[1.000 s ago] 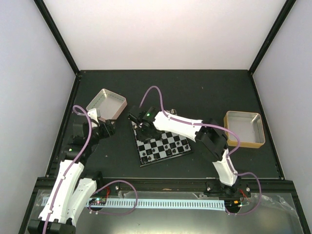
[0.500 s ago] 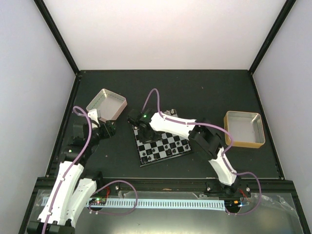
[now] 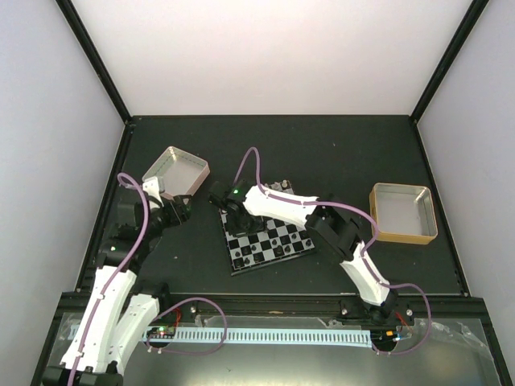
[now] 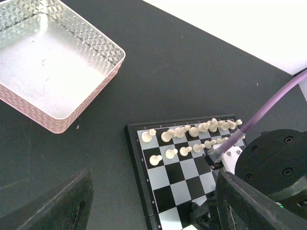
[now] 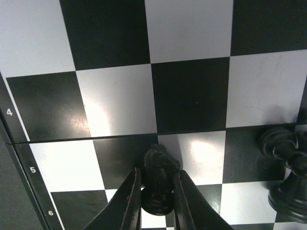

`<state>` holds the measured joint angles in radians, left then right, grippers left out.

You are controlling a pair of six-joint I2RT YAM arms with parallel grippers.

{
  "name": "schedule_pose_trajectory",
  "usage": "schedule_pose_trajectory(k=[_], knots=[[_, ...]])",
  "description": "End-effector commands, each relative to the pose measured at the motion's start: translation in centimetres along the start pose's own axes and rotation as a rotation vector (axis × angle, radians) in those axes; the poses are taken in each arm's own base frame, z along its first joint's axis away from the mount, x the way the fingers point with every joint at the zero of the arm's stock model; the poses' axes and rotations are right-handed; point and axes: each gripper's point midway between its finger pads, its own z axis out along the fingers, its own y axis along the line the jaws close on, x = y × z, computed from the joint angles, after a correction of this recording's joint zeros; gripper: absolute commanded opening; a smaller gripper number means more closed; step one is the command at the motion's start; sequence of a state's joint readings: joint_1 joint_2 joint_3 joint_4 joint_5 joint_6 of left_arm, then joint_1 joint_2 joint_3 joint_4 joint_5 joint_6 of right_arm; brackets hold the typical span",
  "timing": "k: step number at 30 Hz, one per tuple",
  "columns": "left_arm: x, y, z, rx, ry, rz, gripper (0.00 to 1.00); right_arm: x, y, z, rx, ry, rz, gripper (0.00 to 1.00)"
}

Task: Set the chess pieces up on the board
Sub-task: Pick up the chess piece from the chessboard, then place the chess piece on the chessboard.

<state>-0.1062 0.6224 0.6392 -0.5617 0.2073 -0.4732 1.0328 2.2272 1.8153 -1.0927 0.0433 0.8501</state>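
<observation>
L gripper [image 3: 180, 211] sits by pink tray [image 3: 197, 170], fingers wide, nothing btwn them. Board [image 3: 259, 249] lies mid-table, skewed, w/ white pieces [image 4: 192, 132] in 2 rows at far edge. R gripper [image 5: 157, 178] is pinched on black piece [image 5: 162, 163] over board. Tan tray [image 3: 405, 237] far right.

From above, my right arm [image 3: 283, 206] lies across the far left of the board [image 3: 257, 253]. It hides the squares beneath it and my right jaws. The chess pieces [image 3: 278, 241] there are too small to name.

In my right wrist view the board's left edge shows, with bare table beyond it at lower left. My right fingers [image 5: 129, 201] cover the sides of the black piece [image 5: 160, 172] between them, and a second black piece [image 5: 288, 167] is cut by the right edge.

In my left wrist view my left fingers [image 4: 53, 201] are dark blurs cut by the bottom edge. The right wrist [image 4: 276, 160] hides the board's near corner, and the pink tray [image 4: 29, 110] runs off the top and left.
</observation>
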Motion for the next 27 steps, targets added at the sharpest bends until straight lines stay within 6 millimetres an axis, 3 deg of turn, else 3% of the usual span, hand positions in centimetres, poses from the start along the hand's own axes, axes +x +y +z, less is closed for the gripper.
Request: schedule_pose_trajectory(k=[1, 4, 9, 13, 20, 27], knots=[[-1.6, -0.9, -1.0, 0.002, -0.035, 0.002, 0.71, -0.1, 0.2, -0.1, 0.002, -0.006, -0.002, 0.06], [-1.6, -1.0, -1.0, 0.008, -0.03, 0.003, 0.71, -0.5, 0.3, -1.3, -0.029, -0.047, -0.018, 0.05], [-1.5, -1.6, -0.9, 0.042, -0.021, -0.009, 0.72, -2.1, 1.1, -5.4, -0.16, -0.223, -0.091, 0.06], [-1.8, -2.7, -0.8, 0.097, -0.014, -0.012, 0.72, -3.2, 0.6, -8.5, -0.227, -0.39, -0.137, 0.06], [-1.7, -6.5, -0.5, 0.317, 0.035, -0.014, 0.72, -2.6, -0.7, -14.3, -0.407, -0.701, -0.319, 0.13], [0.6, -11.3, 0.2, 0.619, 0.249, -0.096, 0.72, -1.4, -2.6, -18.8, -0.464, -0.976, -0.467, 0.15]])
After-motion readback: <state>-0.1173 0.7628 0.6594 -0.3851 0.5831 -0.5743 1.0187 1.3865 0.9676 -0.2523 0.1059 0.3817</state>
